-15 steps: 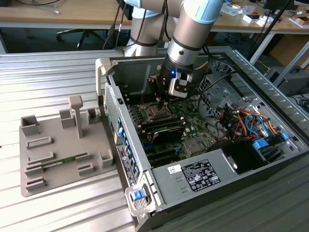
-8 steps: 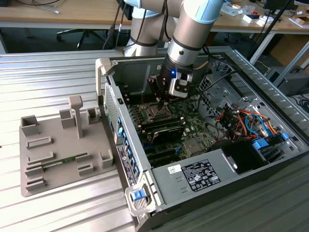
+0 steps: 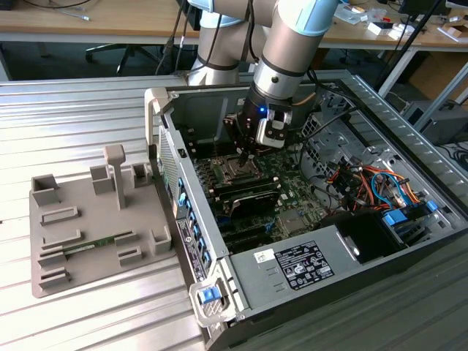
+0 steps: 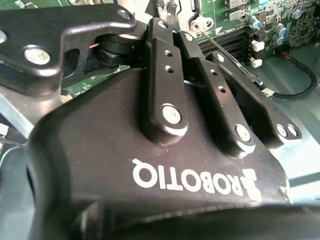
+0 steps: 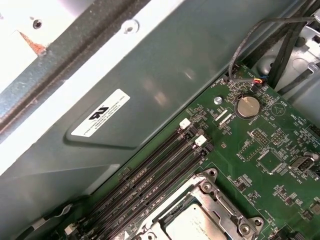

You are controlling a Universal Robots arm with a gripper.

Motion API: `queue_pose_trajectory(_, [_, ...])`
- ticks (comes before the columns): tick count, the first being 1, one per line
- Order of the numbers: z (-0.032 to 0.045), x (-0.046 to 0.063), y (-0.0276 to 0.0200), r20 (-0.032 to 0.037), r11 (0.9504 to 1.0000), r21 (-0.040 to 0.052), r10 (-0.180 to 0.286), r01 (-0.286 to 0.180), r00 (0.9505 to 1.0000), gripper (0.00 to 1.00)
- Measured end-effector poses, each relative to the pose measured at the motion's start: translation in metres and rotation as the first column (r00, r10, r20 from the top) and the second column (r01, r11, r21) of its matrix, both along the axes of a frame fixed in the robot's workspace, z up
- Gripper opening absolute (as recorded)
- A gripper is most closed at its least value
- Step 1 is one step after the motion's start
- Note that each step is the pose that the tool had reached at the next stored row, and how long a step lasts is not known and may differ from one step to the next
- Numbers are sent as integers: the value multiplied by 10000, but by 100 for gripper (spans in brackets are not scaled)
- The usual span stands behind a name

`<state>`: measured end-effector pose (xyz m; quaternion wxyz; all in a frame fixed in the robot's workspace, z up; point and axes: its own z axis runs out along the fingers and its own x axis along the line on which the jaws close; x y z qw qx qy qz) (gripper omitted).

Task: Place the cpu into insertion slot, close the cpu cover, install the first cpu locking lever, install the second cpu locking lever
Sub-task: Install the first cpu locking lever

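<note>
In the exterior view my gripper (image 3: 245, 156) reaches down into the open computer case, right over the insertion slot (image 3: 238, 172) in the green board. The first wrist view has the cpu (image 5: 192, 226) lying in the slot, its silver-grey top showing through the cpu cover (image 5: 202, 199), which lies flat around it. In the second wrist view the gripper (image 4: 145, 22) is shut, its tips close to the board. A thin metal locking lever (image 4: 227, 55) runs along beside the fingers (image 4: 165, 65). I cannot tell whether they touch it.
Long black memory slots (image 5: 150, 182) lie beside the socket, and a coin battery (image 5: 247, 106) sits farther off. The case wall (image 5: 100, 115) with a white label rises close by. Cable bundles (image 3: 365, 183) fill the case's right side. A grey fixture tray (image 3: 95, 219) stands outside on the exterior view's left.
</note>
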<state>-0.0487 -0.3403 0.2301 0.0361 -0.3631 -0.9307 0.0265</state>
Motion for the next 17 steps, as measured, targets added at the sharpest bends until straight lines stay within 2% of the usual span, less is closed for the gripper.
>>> queue_pose_trajectory(17, [0,0,0,0,9998,0,174,-174,9998,10])
